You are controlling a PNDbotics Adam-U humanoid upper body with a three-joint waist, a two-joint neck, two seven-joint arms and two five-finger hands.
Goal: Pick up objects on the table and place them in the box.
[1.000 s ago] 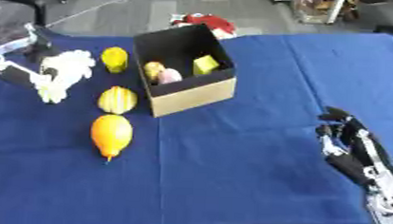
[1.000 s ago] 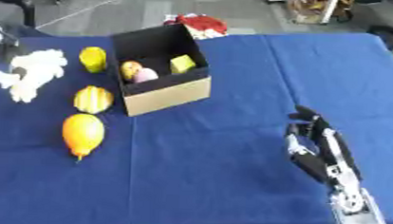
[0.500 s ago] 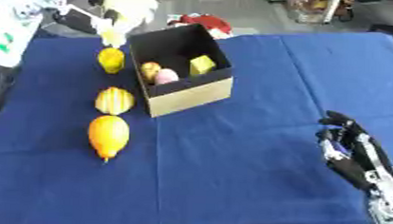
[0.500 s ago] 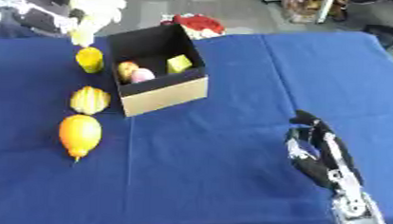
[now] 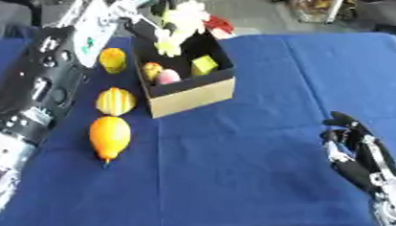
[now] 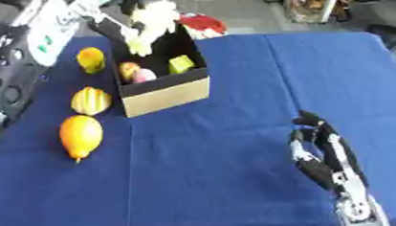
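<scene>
Left hand [image 5: 182, 19] over the box [image 5: 186, 83] near the worktop's [image 5: 232, 174] far edge, fingers curled around a pale yellow-white object [image 5: 173, 36]. Right hand [image 5: 359, 153] idle near right edge, fingers relaxed, holding nothing.

Setting: a robot test lab or workshop room, showing a table [image 5: 257, 184] draped in plain blue cloth and standing on a bare grey floor [image 5: 256, 12]. Staged toy-like fruit [image 5: 109, 135] and an open cardboard box [image 5: 190, 86] are sitting on it; mostly open floor with a few chairs is lying beyond the far edge.
</scene>
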